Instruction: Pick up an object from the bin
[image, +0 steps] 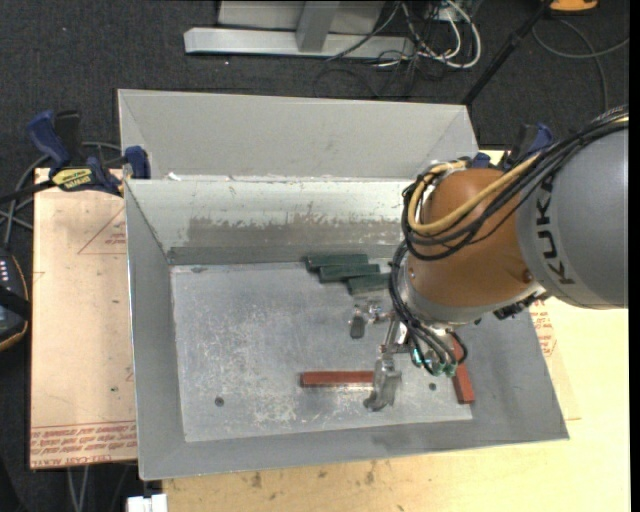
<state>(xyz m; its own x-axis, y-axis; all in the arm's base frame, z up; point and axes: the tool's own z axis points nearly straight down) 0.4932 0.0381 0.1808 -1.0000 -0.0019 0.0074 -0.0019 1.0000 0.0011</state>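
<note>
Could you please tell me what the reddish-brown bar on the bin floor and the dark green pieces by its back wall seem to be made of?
Reddish-brown bar: probably painted wood or plastic, judging by its flat matte colour, straight edges and lack of shine. Dark green pieces: likely the same, since they look matte and blocky.

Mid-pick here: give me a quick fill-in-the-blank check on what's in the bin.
The gripper is at the view's ___ end of the long red-brown bar.
The dark ___ blocks lie by the back wall of the bin.
Counting the shorter piece, the bin holds ___ red-brown pieces.
Missing: right; green; two.
</note>
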